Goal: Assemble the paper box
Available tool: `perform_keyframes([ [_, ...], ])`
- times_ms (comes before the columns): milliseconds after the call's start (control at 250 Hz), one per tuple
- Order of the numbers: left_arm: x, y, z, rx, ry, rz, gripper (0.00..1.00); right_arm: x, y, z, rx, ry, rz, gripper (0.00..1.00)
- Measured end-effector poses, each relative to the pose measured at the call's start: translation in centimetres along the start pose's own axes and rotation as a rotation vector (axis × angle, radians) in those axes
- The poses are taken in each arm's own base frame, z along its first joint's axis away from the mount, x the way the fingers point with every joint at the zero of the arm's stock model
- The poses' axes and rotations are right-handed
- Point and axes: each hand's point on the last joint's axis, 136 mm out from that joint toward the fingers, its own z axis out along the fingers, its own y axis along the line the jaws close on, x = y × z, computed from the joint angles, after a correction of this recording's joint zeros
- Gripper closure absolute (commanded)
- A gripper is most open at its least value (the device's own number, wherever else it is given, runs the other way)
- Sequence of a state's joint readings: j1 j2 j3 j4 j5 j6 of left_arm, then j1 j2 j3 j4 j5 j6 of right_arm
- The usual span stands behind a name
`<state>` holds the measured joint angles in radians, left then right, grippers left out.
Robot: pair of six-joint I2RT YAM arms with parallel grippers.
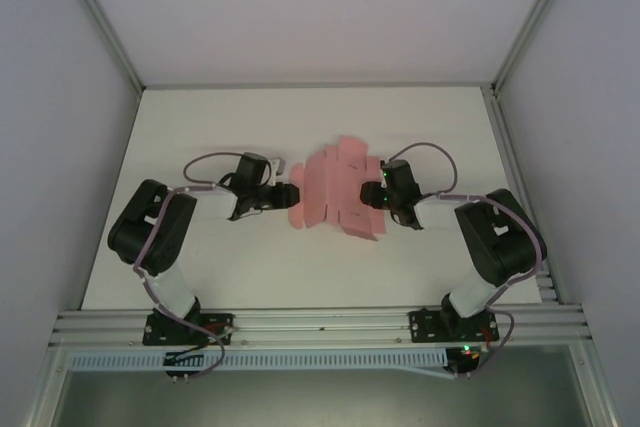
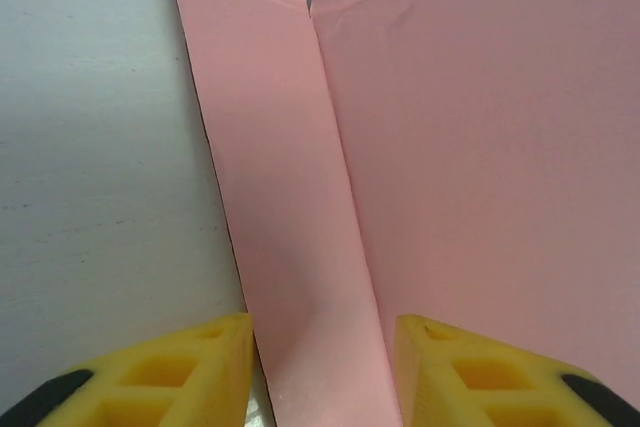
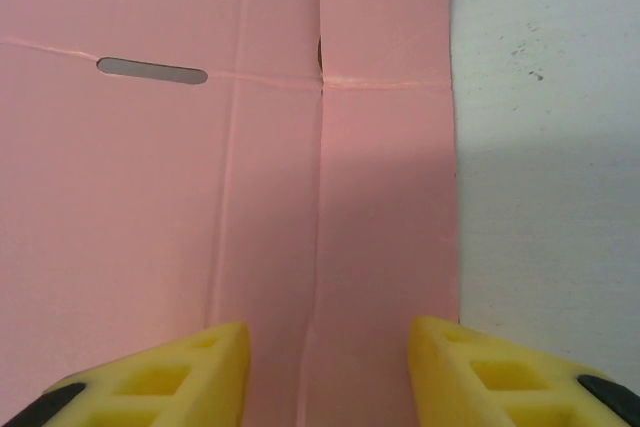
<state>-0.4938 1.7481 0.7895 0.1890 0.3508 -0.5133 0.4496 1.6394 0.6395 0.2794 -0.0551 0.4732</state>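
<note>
Left gripper [image 2: 322, 325]: its two yellow fingers [image 2: 190, 372] stand apart, one at each side of a narrow flap [image 2: 290, 197] of pink card. The flap fills the gap between them, and I cannot tell if the pads press on its edges or only stand beside them.
Right gripper [image 3: 330, 329]: the jaws are apart with a clear gap. The yellow fingertips [image 3: 180, 372] are over the pink card and nothing is clamped between them.
Paper box [image 1: 335, 187]: a flat die-cut sheet of plain pink card, not yet folded into a box. It lies in the middle of the table, between the two grippers.
Sheet outline: in the top view several flaps stick out at the far side and at the near right corner.
Contact places: in the top view the left gripper meets the left edge of the sheet and the right gripper meets the right edge.
Slot [image 3: 152, 71]: a thin oblong cut on a crease line, ahead and to the left of the right gripper. The pale table shows through it.
Side strip [image 3: 390, 207]: a long narrow panel at the outer edge of the sheet, divided from the main panel by a crease.
Table [image 1: 200, 117]: white and matte, with a few small dark marks beside the card in the right wrist view.
Frame rails [image 1: 320, 319]: aluminium, along the near edge, where both arm bases are bolted.
</note>
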Motion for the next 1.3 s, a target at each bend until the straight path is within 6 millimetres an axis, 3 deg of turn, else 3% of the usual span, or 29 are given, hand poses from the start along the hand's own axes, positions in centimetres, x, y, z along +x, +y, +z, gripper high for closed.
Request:
perform_keyframes([
  [280,0.1,0.0,-0.3,-0.122,0.030,0.071,0.43,0.1,-0.1,0.0,0.008,0.002,0.000,0.54],
  [455,-0.5,0.2,-3.0,-0.228,0.008,0.115,0.10,0.1,-0.2,-0.1,0.012,0.008,0.000,0.54],
  [479,-0.9,0.2,-3.5,-0.243,-0.003,0.119,0.01,0.1,-0.2,-0.1,0.013,0.009,0.000,0.54],
  [659,-3.2,0.7,-6.4,-0.345,-0.081,0.124,0.00,0.0,-0.4,0.1,0.026,0.017,0.004,0.55],
  [835,-2.5,2.7,-5.9,-0.369,-0.033,0.083,0.00,-0.3,-0.4,0.4,0.028,0.016,0.004,0.55],
  [922,-1.7,3.1,-4.6,-0.336,0.012,0.059,0.11,-0.4,-0.3,0.6,0.028,0.016,0.004,0.55],
  [1022,-0.5,3.3,-2.8,-0.300,0.068,0.034,0.38,-0.4,-0.3,0.7,0.029,0.016,0.005,0.55],
  [1178,-1.0,3.2,-1.7,-0.263,0.074,0.021,1.00,-0.5,-0.3,0.7,0.029,0.015,0.006,0.54],
  [1298,-2.3,1.7,-1.9,-0.209,0.027,0.036,1.00,-0.6,-0.3,0.4,0.029,0.015,0.005,0.50],
])
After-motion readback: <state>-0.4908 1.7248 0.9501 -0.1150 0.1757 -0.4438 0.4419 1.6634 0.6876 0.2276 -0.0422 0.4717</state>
